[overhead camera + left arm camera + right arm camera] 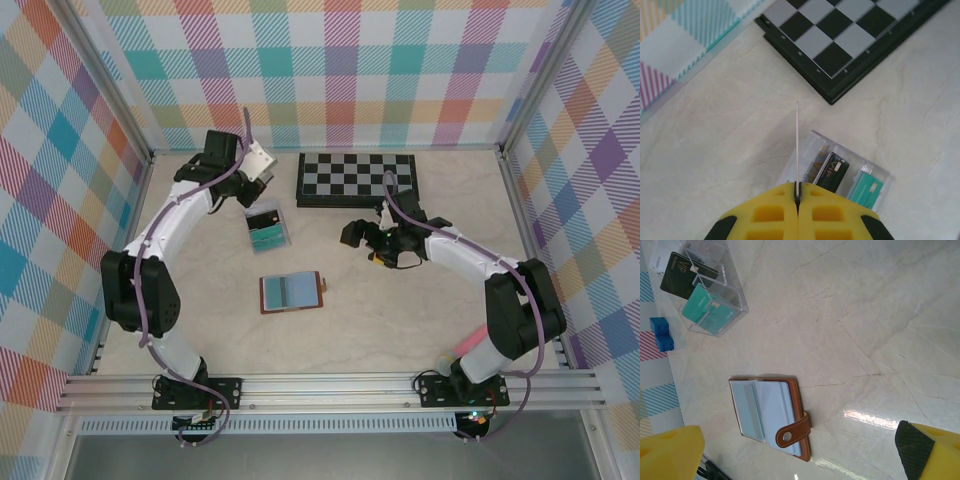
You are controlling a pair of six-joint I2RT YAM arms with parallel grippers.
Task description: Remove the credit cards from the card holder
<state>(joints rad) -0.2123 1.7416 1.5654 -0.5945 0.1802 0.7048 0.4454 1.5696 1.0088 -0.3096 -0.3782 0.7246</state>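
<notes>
Chessboard [357, 178] near clear tray [730, 285] (blue block [661, 334] beside)

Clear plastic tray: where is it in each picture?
Top external: the tray sits left of centre, just below the chessboard.
Left wrist: tray at the bottom, right of centre.
Right wrist: tray in the top-left corner.
Shared landmark: the teal card inside it.
</notes>
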